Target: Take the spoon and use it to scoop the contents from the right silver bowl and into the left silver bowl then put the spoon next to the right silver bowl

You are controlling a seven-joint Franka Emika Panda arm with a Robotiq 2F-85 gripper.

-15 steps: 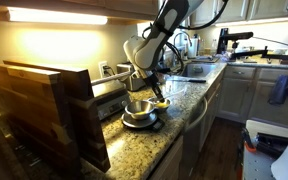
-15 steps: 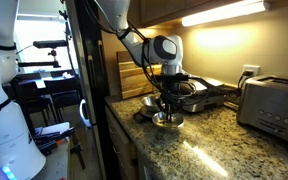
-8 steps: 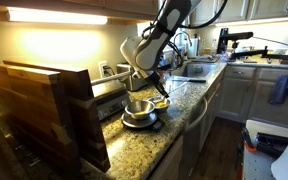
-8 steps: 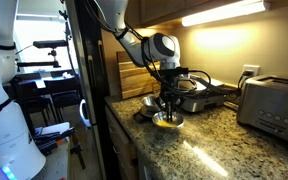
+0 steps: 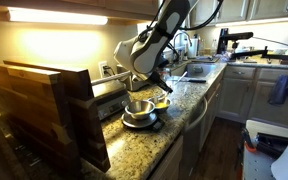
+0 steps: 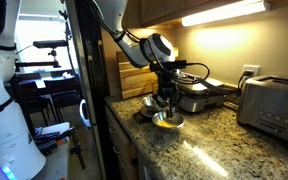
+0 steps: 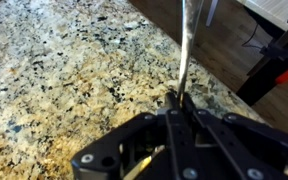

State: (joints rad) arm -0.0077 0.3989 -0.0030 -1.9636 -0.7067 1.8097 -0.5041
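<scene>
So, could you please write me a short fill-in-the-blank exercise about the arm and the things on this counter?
1. In the wrist view, the gripper is ___ on the spoon.
2. In an exterior view, the left silver bowl is ___ than the right silver bowl.
3. In an exterior view, the silver appliance by the wall is a ___.
Missing words: shut; larger; toaster.

Hand (image 5: pixel 153 88) above right silver bowl, granite counter (image 5: pixel 149 150); wooden boards (image 5: pixel 44 110) nearby.
</scene>
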